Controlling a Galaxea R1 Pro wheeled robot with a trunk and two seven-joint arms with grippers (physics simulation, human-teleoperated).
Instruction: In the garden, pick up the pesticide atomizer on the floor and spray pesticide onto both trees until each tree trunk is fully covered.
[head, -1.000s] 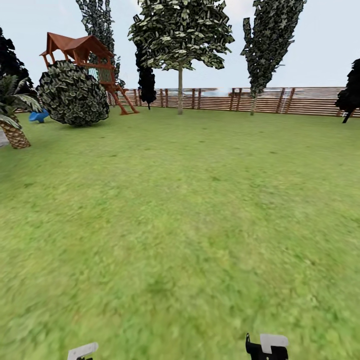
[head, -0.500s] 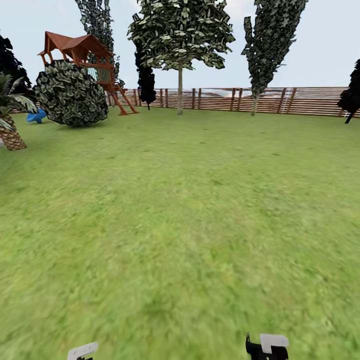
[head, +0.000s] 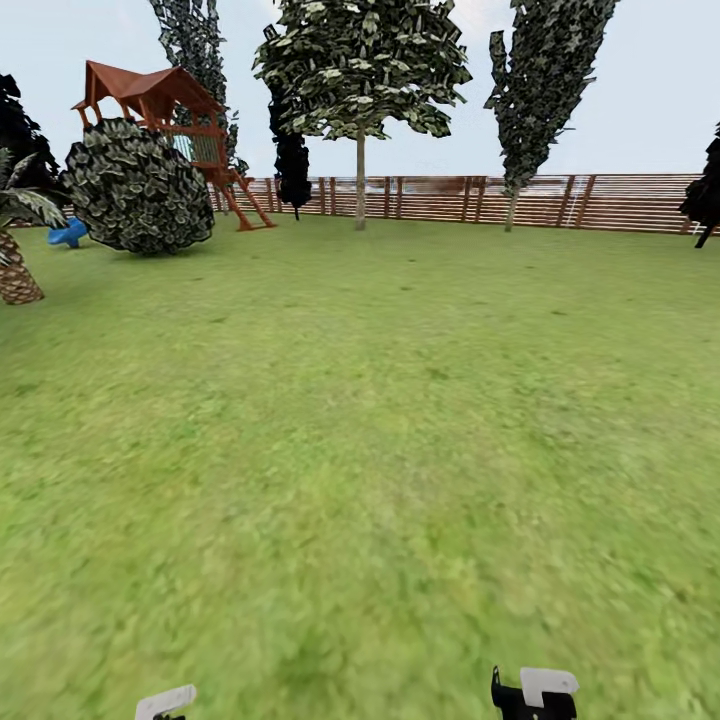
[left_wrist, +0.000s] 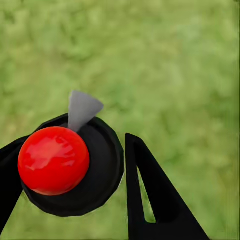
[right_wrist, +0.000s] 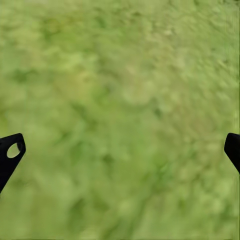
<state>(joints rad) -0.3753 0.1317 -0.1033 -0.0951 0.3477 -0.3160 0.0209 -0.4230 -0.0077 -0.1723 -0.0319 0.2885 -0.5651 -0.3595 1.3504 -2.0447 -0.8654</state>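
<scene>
Compared with a second ago the whole head view has changed a bit: the palm (head: 14, 262) at the left edge sits closer to the frame border now, and the dark conifer (head: 703, 190) on the far right is more cut off. That's the camera moving forward, not the plants moving.

The head view looks across the garden's lawn (head: 380, 430), wide open grass running all the way out to the brown slat fence (head: 560, 203). A tall tree (head: 362, 70) with a pale bare trunk (head: 360, 180) stands just in front of the fence, well away. Left of it there's a round bush (head: 140, 188), with a wooden playhouse (head: 165, 105) behind it and something blue (head: 68, 234) beside it. A narrower tree (head: 540, 80) stands to the right by the fence.

The wrist cams give what the head view can't. The left gripper (left_wrist: 75, 180) is clamped on the pesticide atomizer (left_wrist: 75, 167): black round body, shiny red ball top, grey nozzle wedge sticking out, a dark finger (left_wrist: 150, 200) on either side of it, all held above grass. The right gripper (right_wrist: 120, 150) has its fingertips (right_wrist: 11, 150) spread wide at the frame edges, holding no object, with blurry grass between them.

In the head view, small bits of both arms poke in at the bottom edge.
</scene>
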